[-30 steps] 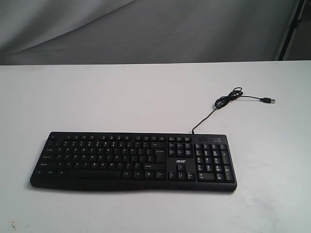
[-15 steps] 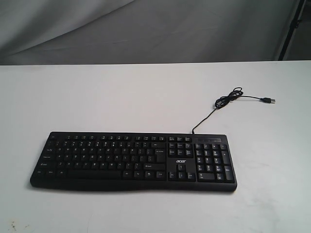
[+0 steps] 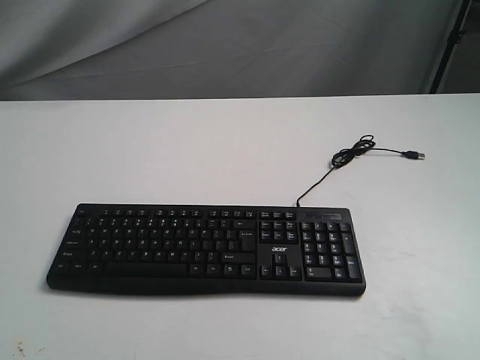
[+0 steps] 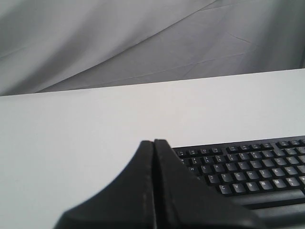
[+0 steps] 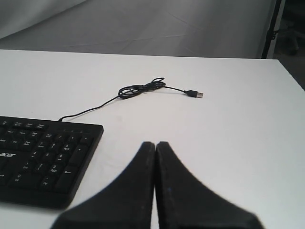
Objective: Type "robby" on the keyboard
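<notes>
Right now, your keyboard lies flat on the white desk, close to the near edge in the exterior view. Its number pad is at the right end, and its thin cable runs from the back edge into a small tangle and ends in a loose plug resting on the desk. Your left hand is pressed tight together on nothing, with the letter keys just beyond it, and your right hand is closed the same way beside the number-pad end, over bare desk.
</notes>
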